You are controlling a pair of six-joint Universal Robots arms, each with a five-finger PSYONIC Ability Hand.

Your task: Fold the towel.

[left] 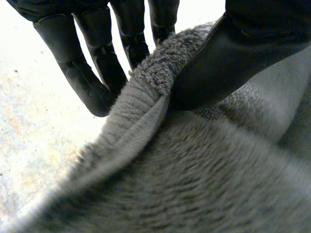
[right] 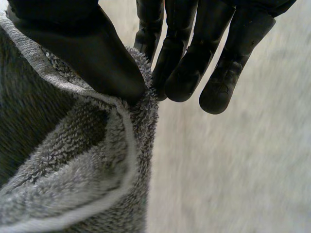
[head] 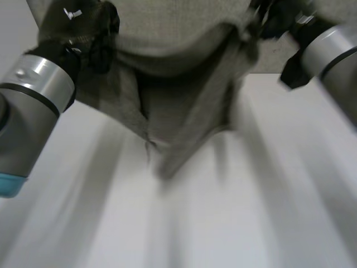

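Gray towel hangs over the white surface; left hand and right hand each pinch an upper corner between thumb and fingers

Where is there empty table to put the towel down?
The white table is bare from side to side in its near part, below the low tip of the hanging towel. It is crowded higher up, where the towel stretches between the left hand and the right hand, each pinching its edge.
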